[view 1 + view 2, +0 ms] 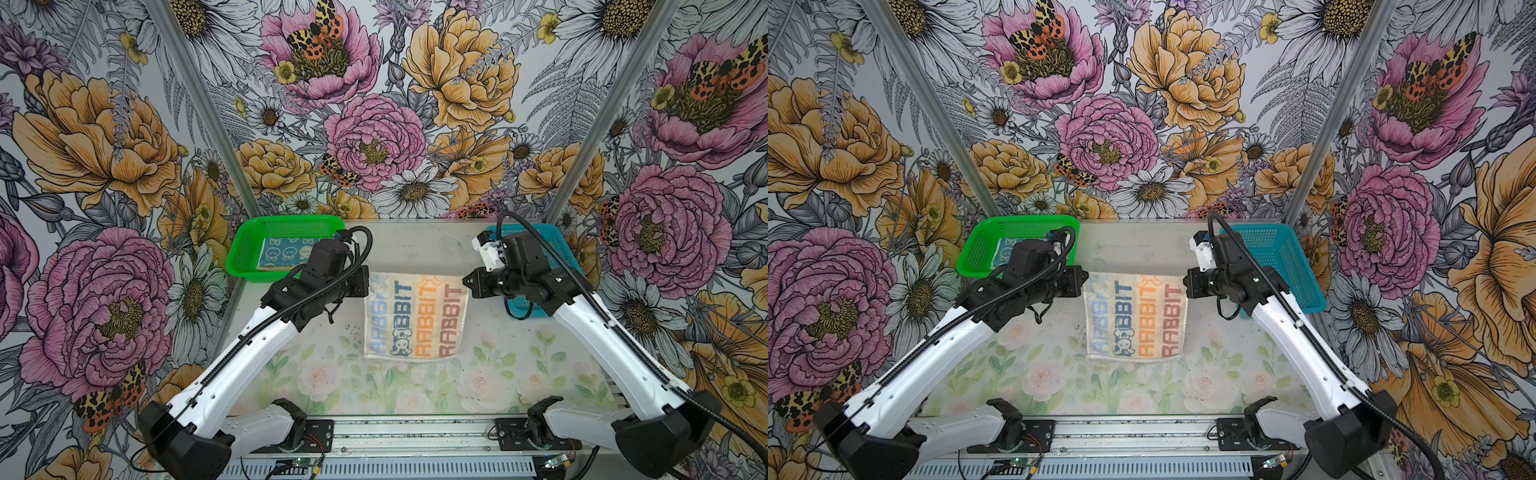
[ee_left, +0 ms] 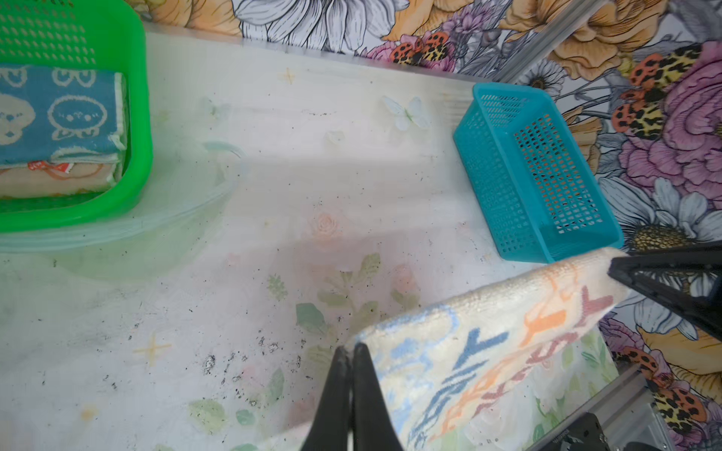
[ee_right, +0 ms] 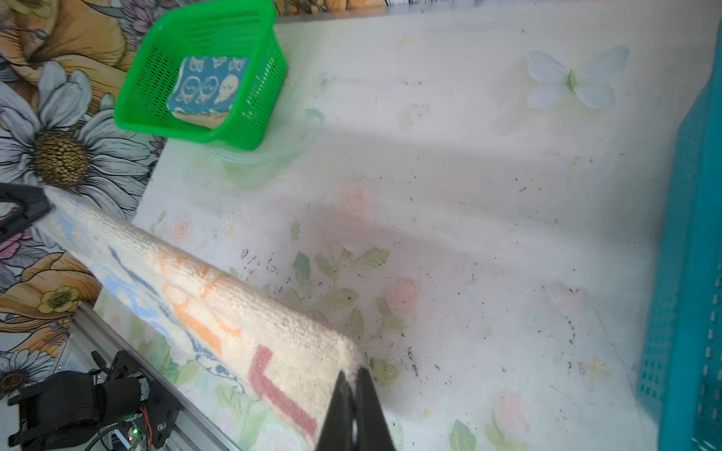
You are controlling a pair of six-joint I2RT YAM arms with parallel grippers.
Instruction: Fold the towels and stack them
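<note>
The left gripper [image 2: 351,353] is pinched shut on one far corner of the striped towel [image 1: 415,320]. The right gripper [image 3: 353,375] is pinched shut on the other far corner. Both wrist views show that far edge stretched taut between the two grippers, lifted clear of the counter [image 1: 415,249]. In both top views the towel runs from that edge toward the front, "RABBIT" lettering up, spread out and unfolded over the middle of the counter. Whether its near edge touches the surface cannot be told.

The left gripper sits just in front of the green basket [image 1: 245,253], which stands at the far left corner. Inside it the teal towel [image 1: 286,253] lies folded on top of the orange towel [image 2: 54,181]. The orange one shows only as a folded layer underneath. The blue basket [image 1: 561,249] stands at the far right corner, partly hidden behind the right arm in both top views.
</note>
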